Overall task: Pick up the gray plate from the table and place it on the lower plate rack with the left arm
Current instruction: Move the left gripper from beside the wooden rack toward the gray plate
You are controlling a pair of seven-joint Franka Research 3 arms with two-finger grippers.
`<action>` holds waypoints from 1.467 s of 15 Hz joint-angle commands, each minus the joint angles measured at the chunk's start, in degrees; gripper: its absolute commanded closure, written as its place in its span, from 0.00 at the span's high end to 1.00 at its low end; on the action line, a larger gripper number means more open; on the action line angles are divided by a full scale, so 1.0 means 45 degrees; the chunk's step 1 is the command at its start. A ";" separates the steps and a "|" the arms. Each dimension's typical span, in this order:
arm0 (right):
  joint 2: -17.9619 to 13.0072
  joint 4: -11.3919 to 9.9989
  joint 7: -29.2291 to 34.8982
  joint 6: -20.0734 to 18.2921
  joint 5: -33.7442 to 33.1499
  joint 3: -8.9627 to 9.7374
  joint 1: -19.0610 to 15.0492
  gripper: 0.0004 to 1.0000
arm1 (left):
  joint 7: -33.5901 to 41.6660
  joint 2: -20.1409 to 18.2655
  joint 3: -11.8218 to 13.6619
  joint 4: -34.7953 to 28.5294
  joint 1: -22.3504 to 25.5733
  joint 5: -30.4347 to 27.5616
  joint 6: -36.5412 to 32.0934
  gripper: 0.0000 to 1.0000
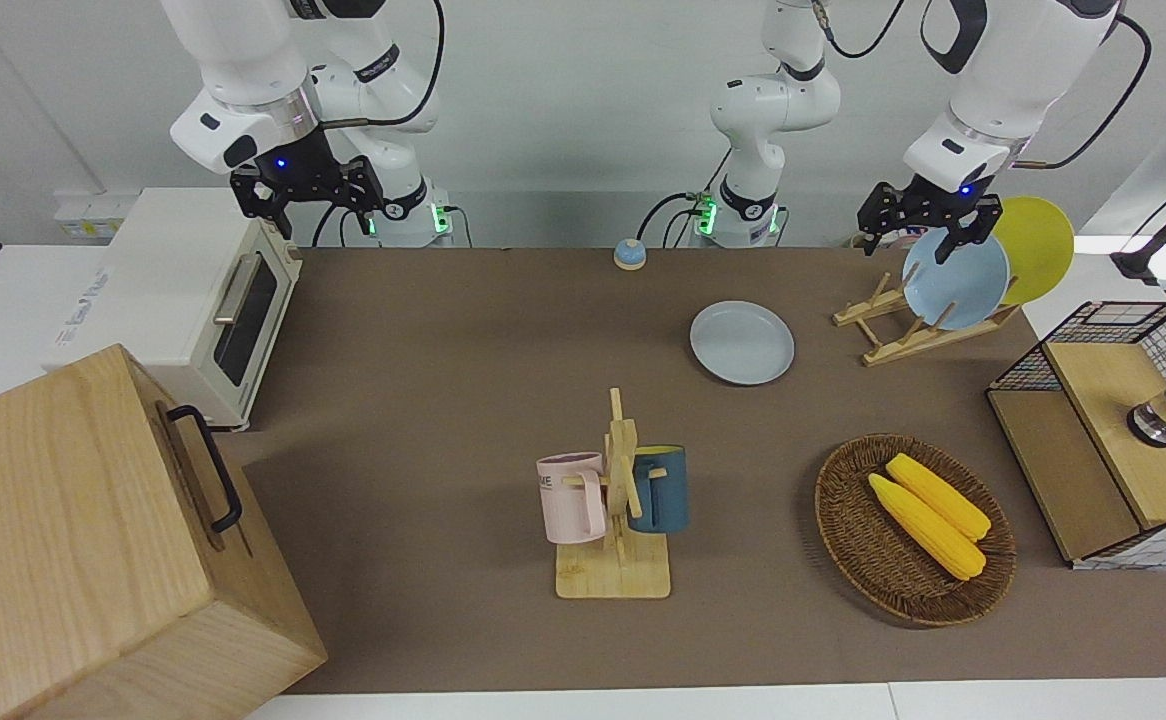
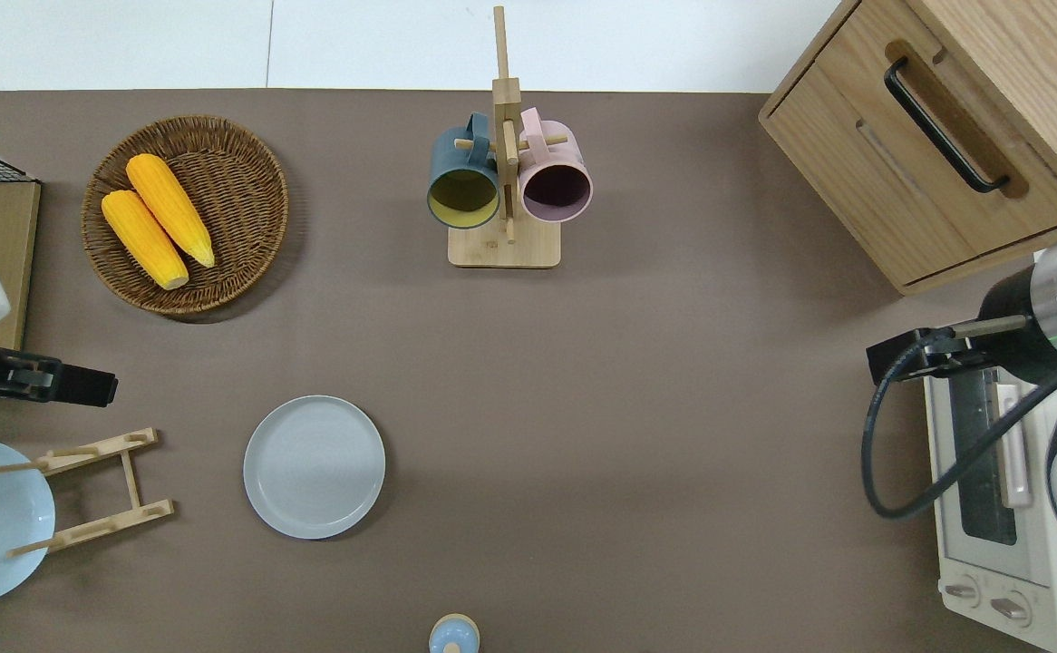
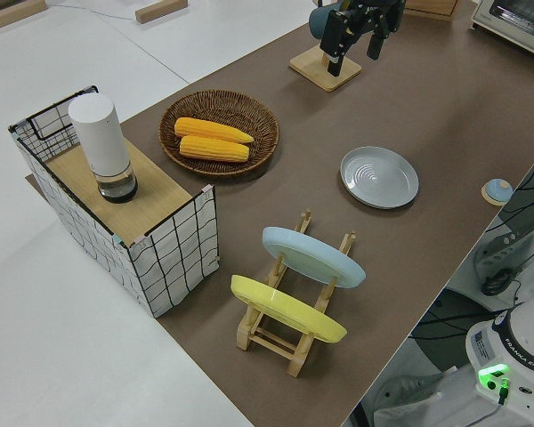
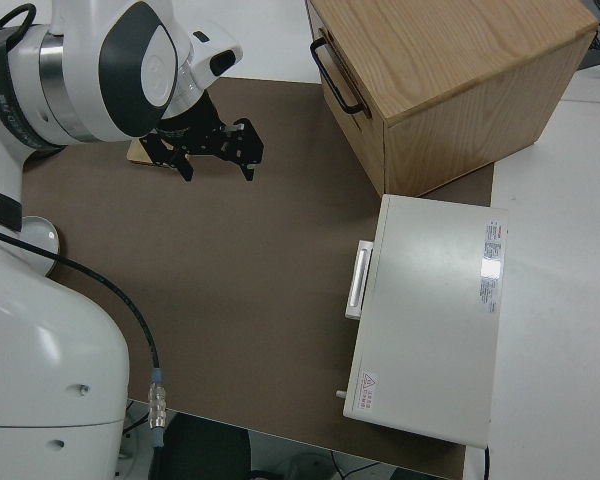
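Observation:
The gray plate [image 1: 742,342] lies flat on the brown mat, also seen in the overhead view [image 2: 314,466] and the left side view [image 3: 379,176]. The light-wood plate rack [image 1: 893,335] [image 2: 121,447] [image 3: 294,342] stands beside it toward the left arm's end. It holds a sky-blue plate [image 1: 955,280] [image 3: 313,256] and a yellow plate [image 1: 1038,245] [image 3: 285,309]. My left gripper [image 1: 928,228] [image 2: 84,385] [image 3: 356,40] is open and empty in the air, over the mat just farther from the robots than the rack. My right gripper [image 1: 308,195] [image 4: 215,152] is open, empty and parked.
A wooden mug stand [image 1: 623,500] holds a pink and a dark blue mug. A wicker basket [image 1: 848,540] holds two corn cobs. A wire shelf [image 1: 1103,440], a toaster oven [image 1: 193,300], a wooden cabinet [image 1: 93,540] and a small blue bell [image 1: 629,254] stand around the mat.

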 commanded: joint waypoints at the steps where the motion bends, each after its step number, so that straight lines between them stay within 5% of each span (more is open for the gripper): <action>1: -0.0026 0.0078 0.0151 -0.0148 -0.0082 0.0274 -0.0313 0.98 | -0.0129 0.0105 0.0061 0.0142 0.0075 -0.0140 -0.0335 0.99; 15: -0.0026 0.0098 0.0151 -0.0148 -0.0082 0.0255 -0.0313 0.98 | -0.0871 -0.0129 0.0003 -0.0795 -0.0118 -0.0917 -0.0317 0.99; 22: -0.0026 0.0098 0.0151 -0.0148 -0.0082 0.0255 -0.0313 0.98 | -0.0832 -0.2372 -0.0017 -0.3801 -0.0138 -0.0980 0.0932 0.99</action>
